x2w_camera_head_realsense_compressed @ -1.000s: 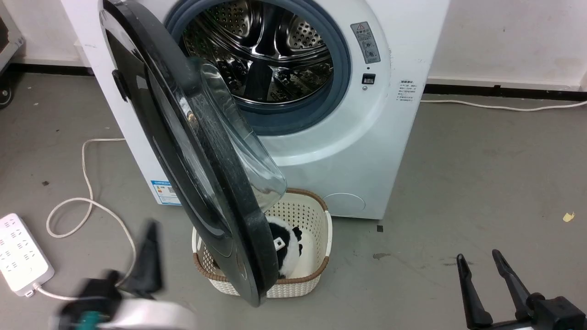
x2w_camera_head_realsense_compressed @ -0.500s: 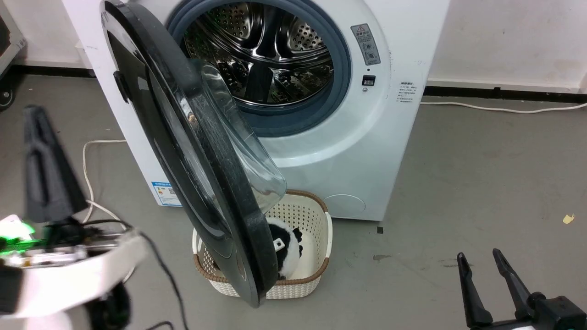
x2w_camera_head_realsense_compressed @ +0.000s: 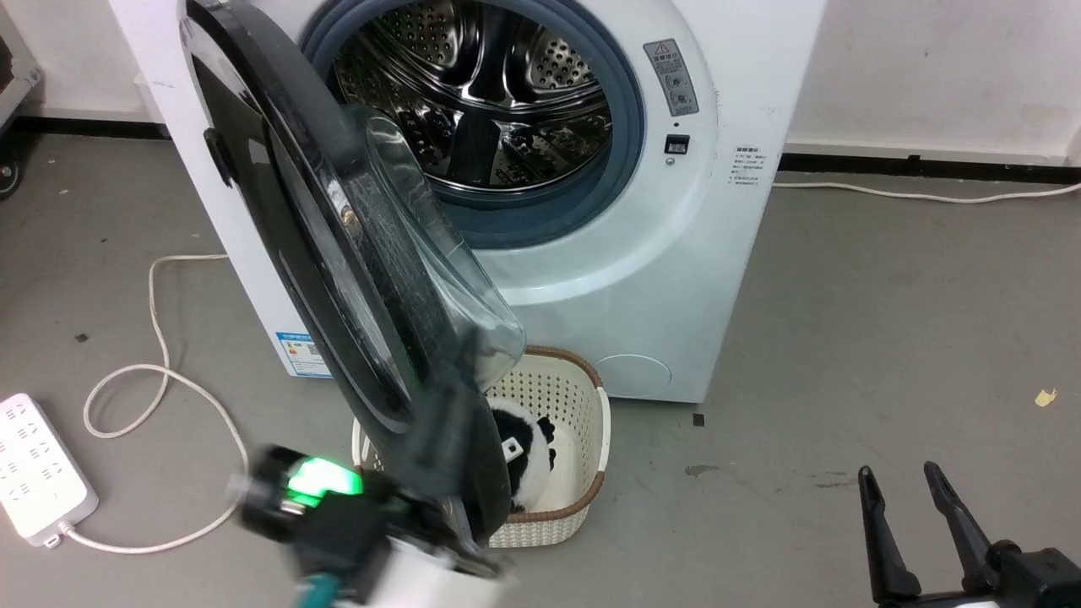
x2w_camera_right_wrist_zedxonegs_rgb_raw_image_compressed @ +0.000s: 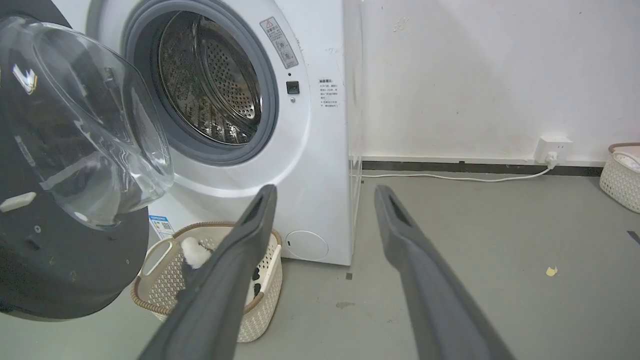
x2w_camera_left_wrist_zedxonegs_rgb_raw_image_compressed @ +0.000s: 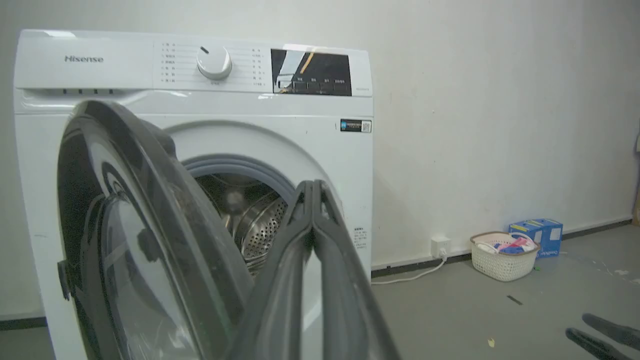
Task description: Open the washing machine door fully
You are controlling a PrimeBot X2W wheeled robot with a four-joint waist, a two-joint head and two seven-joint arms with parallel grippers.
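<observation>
The left pincer point(x2w_camera_left_wrist_zedxonegs_rgb_raw_image_compressed: 312, 187) is clenched on nothing, its two fingers pressed together and tips aimed at the drum opening. Just left of it in its wrist view stands the washing machine door point(x2w_camera_left_wrist_zedxonegs_rgb_raw_image_compressed: 125, 225), swung partway out from the washing machine point(x2w_camera_left_wrist_zedxonegs_rgb_raw_image_compressed: 310, 145); whether finger and rim touch cannot be told. The right pincer point(x2w_camera_right_wrist_zedxonegs_rgb_raw_image_compressed: 325, 192) is released, fingers wide apart over the floor point(x2w_camera_right_wrist_zedxonegs_rgb_raw_image_compressed: 500, 240). A cream basket point(x2w_camera_right_wrist_zedxonegs_rgb_raw_image_compressed: 160, 300) sits beyond its left finger.

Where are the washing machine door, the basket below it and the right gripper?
washing machine door point(x2w_camera_right_wrist_zedxonegs_rgb_raw_image_compressed: 80, 140): right wrist view, on its glass bowl.
basket point(x2w_camera_head_realsense_compressed: 549, 523): head view, on its front wall.
right gripper point(x2w_camera_head_realsense_compressed: 899, 473): head view, midway between its open fingertips.
</observation>
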